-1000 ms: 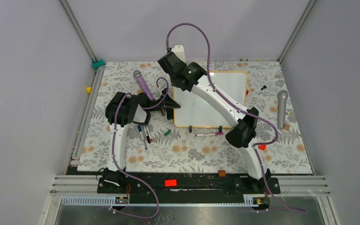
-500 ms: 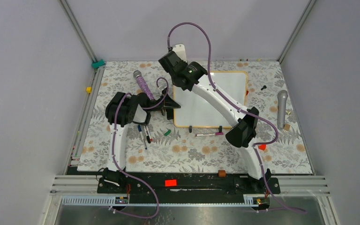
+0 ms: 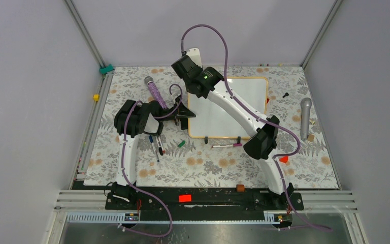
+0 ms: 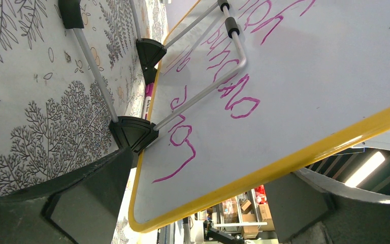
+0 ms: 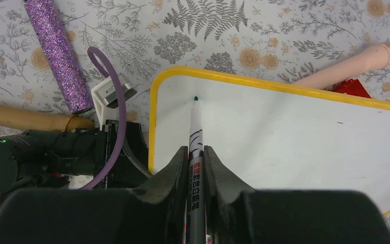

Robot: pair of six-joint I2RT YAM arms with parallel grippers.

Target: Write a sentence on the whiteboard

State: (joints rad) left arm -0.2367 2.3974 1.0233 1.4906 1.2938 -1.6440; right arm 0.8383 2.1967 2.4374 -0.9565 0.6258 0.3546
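- Right now my right claw is pinched nearly shut on a white marker, gripping it along the barrel.
- Its green tip sits on the whiteboard, just inside the board's far-left corner.
- My left claw is spread fully wide, one finger on each side of the board's yellow left edge, closed on nothing.
- The whiteboard lies toward the far edge of the floral table, about midway across.
- From my left wrist, pink writing shows on the face carrying the wire stand.
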